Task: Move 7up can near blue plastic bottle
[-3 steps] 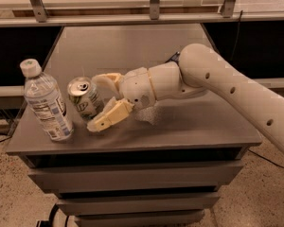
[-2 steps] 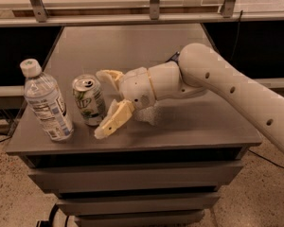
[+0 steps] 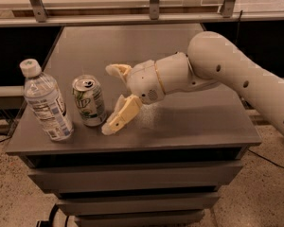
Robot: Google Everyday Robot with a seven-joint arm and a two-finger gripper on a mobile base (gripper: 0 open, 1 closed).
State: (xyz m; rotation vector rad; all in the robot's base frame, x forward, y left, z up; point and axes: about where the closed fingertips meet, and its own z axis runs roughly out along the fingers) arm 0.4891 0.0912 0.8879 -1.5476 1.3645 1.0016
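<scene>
The 7up can (image 3: 89, 100) stands upright on the grey tabletop (image 3: 180, 122) near its front left, a short gap to the right of the blue plastic bottle (image 3: 46, 101), which stands with its white cap up. My gripper (image 3: 111, 98) is just right of the can, open, with one cream finger (image 3: 118, 71) behind and one (image 3: 120, 117) in front. The can is free of the fingers.
The tabletop belongs to a grey drawer cabinet (image 3: 132, 188). A shelf with metal posts (image 3: 154, 1) runs along the back. My white arm (image 3: 241, 74) reaches in from the right over the table.
The can was tilted between my fingers and now stands upright. My gripper has let go of it and drawn back a little to the right.
</scene>
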